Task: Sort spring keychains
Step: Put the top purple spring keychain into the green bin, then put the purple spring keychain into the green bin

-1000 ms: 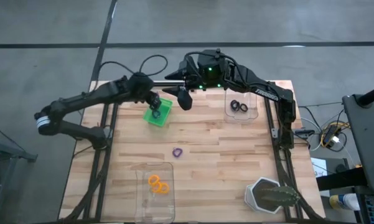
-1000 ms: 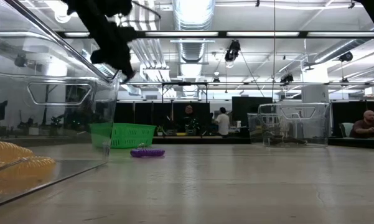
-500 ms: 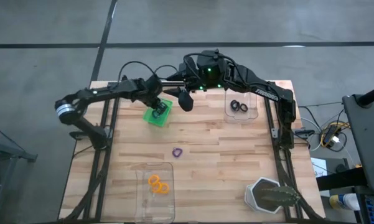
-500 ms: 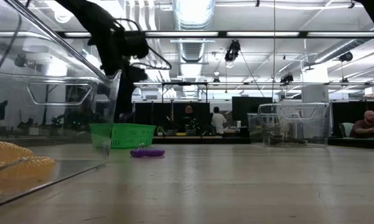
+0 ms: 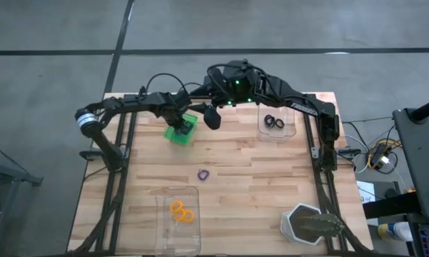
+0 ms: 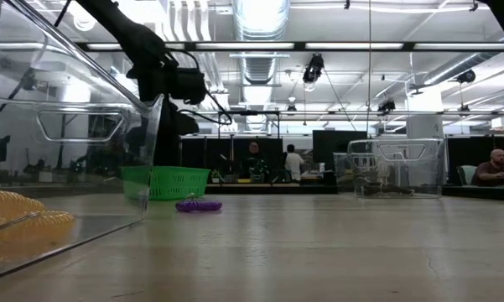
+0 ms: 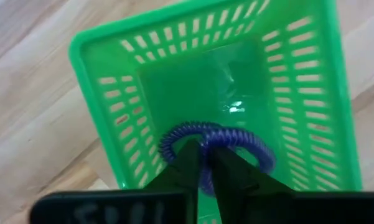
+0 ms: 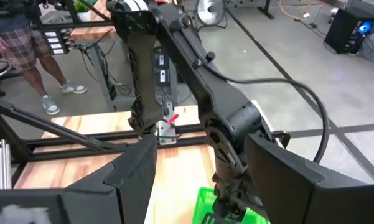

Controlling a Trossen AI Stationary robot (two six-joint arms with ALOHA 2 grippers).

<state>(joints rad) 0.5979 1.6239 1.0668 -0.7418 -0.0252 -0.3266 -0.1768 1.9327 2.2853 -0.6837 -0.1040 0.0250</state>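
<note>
A small green square bin (image 5: pixel 181 130) stands near the table's far left. My left gripper (image 5: pixel 180 123) hangs over it, shut on a purple spring keychain (image 7: pixel 219 140) above the bin's floor (image 7: pixel 230 87). A second purple keychain (image 5: pixel 203 174) lies flat on bare wood mid-table, also in the low view (image 6: pixel 199 205). Three orange keychains (image 5: pixel 180 211) lie in the near clear tray, two black ones (image 5: pixel 274 122) in the far right clear tray. My right gripper (image 5: pixel 213 118) waits open beside the bin, above the table's far edge. My left gripper pinches the purple keychain between its two fingertips (image 7: pixel 190 163), on the stretch of coil (image 7: pixel 206 144) nearest the wrist. The fingers come from above, pointing down into the green bin. The ring spreads out beyond the tips; whether it touches the bin's floor, I cannot tell.
A white hexagonal holder with a dark green object (image 5: pixel 308 224) sits at the near right corner. The near clear tray (image 6: pixel 67 151) fills the low view's left. People show in the room beyond the table. Bare wood lies between the trays around the loose purple keychain.
My left gripper has come down over the green bin and shifted slightly toward the table's near edge, still shut on the purple keychain, while the arm's elbow swung in toward the table. The right arm kept still.
</note>
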